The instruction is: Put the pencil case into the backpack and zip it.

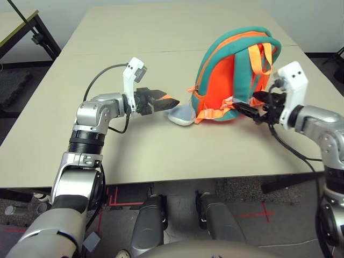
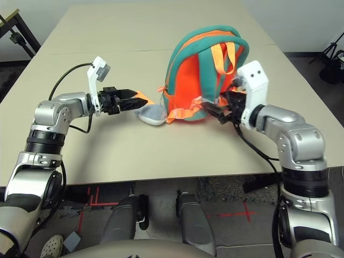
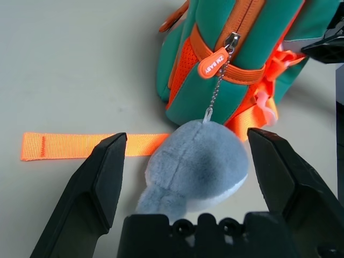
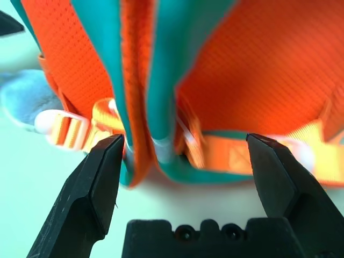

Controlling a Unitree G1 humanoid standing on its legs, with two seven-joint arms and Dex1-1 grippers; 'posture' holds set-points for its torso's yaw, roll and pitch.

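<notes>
The backpack [image 1: 217, 88] stands upright on the table, orange with teal trim and orange straps. Its zipper pull [image 3: 214, 62] sits low on the side, and a grey-and-white plush shark [image 3: 199, 161] hangs from it on a chain and lies on the table. My left gripper [image 1: 164, 101] is open at the backpack's left, with its fingers on either side of the shark and over a loose orange strap [image 3: 75, 145]. My right gripper [image 1: 248, 105] is open at the backpack's lower right edge, touching nothing. The pencil case is out of view.
The beige table [image 1: 134, 54] has a seam running across behind the backpack. A black table frame [image 1: 32, 32] stands at the back left. Dark equipment [image 1: 339, 54] sits off the table's right edge.
</notes>
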